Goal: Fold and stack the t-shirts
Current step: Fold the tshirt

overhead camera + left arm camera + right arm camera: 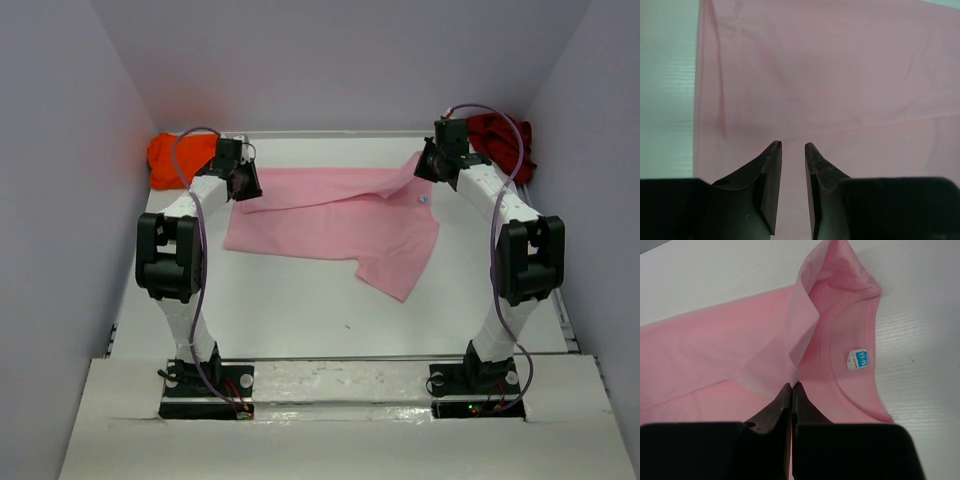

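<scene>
R gripper (791, 385) closed, pinching raised fold of pink t-shirt (330, 215). L gripper (792, 145) parted, empty, above it. W/ orange t-shirt (170, 158) at 10 o'clock, dark red t-shirt (505, 140) at 2.

White table (300, 310) w/ pale lavender walls (340, 60) on 3 sides; light soft, even.

The two dark fingers (782, 407) come in from 6 o'clock, pressed tip to tip with no gap, nipping a raised fold of the light pink t-shirt (705, 355). From the tips the fold climbs toward 12 o'clock, standing up off the rest of the cloth. The shirt's body lies flat out to 9 o'clock. Its ribbed neckline (829, 345) curves just beside the fold on the 3 o'clock side, with a small white-and-blue label (857, 359) inside it. White worktop (920, 340) shows at 3 o'clock and at 11 o'clock.
</scene>
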